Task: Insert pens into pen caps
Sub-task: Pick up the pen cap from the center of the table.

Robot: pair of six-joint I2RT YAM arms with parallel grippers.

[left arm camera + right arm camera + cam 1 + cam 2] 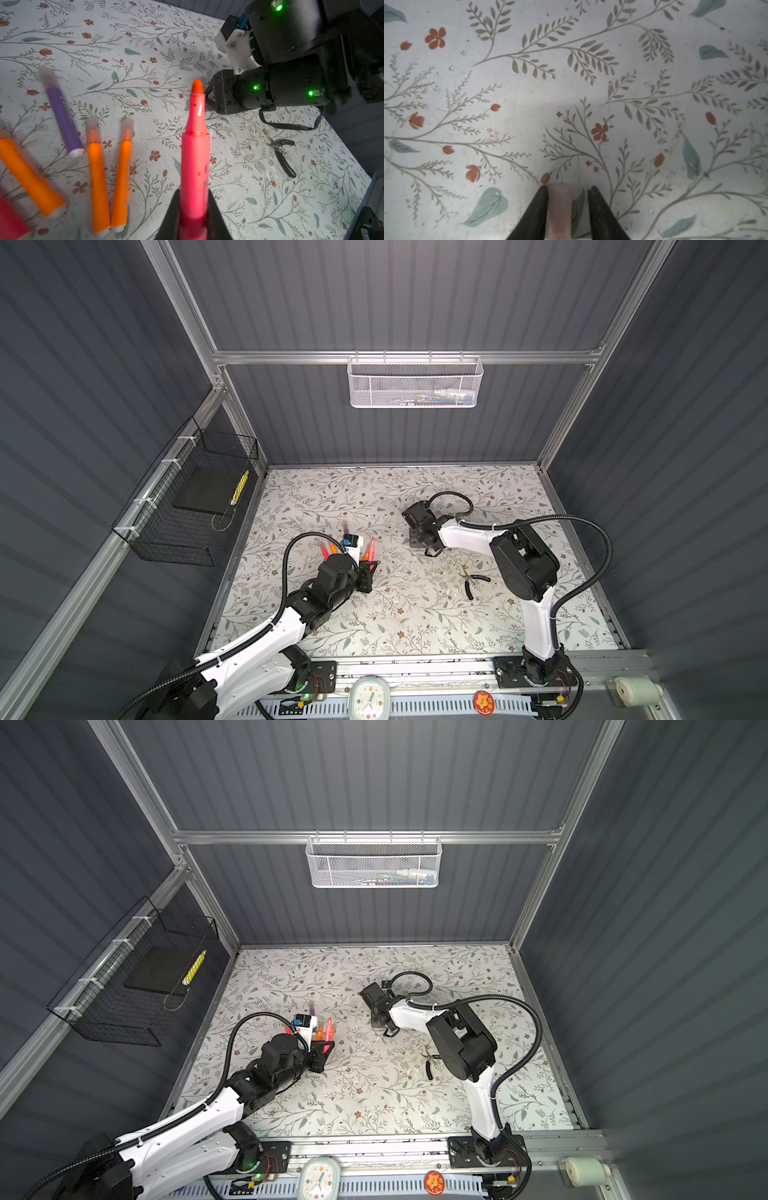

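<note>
Left wrist camera gives us the clearest look at the left gripper (193, 192). Its jaws are pressed tight against the barrel of a pink-red pen (195, 158), which juts out past the fingertips with its orange-red nib bare, lifted above the table (145, 41).

Through the right wrist camera we see the right gripper (569, 188) low over the floral surface, with a translucent pinkish cap (560, 207) between its fingers (533, 214). One finger touches the cap's side, while a gap shows between the cap and the opposite finger. We therefore read the jaws as partly apart and not clamping it. We cannot tell whether the cap rests on the table or is lifted off it.

Beside the held pen, on the table, we see a purple pen (62, 118) and two orange pens (97, 172) lying close together, each with a frosted cover over its tip. A third orange pen (31, 174) lies further along, blurred at the frame's edge.

Black-handled pliers (282, 153) lie near the right arm, apart from both grippers. In both top views the two grippers are well apart, with only patterned table between the bare nib and the cap. A white mesh basket (413, 383) hangs on the back rail, and a black wire basket (187, 506) is fixed to the side wall by the left arm.
</note>
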